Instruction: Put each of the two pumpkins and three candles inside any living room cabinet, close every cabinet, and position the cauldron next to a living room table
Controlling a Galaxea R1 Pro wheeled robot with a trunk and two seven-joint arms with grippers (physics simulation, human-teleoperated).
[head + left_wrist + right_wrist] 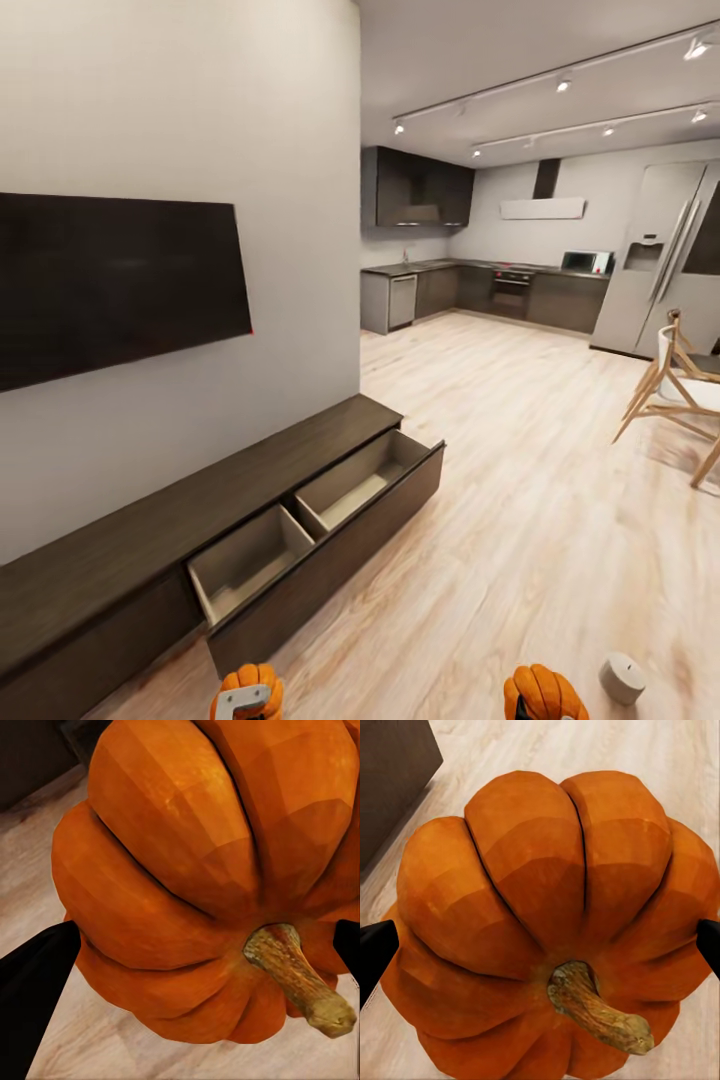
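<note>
- Gripping one pumpkin (187, 870) in my left pincer (195, 960), I see dark fingers (34, 990) pressing on both of its flanks, stem pointing toward the camera.
- My right pincer (540, 945) is clamped the same way on the second pumpkin (547, 907), above the wooden floor (520, 470).
- From the head view both pumpkins sit at the lower edge, with one candle (622, 677) standing on the floor just beside the right one.
- Ahead, the cabinet (150, 540) has its drawer (330, 520) pulled open, two pale compartments showing nothing inside.
- Risk, as I judge it: the ribbed, rounded skins give little purchase, so a jolt while driving closer could roll a pumpkin out.
- Swinging my right arm could knock over the nearby candle.
- Approaching too near, I might bump the open drawer front.
</note>
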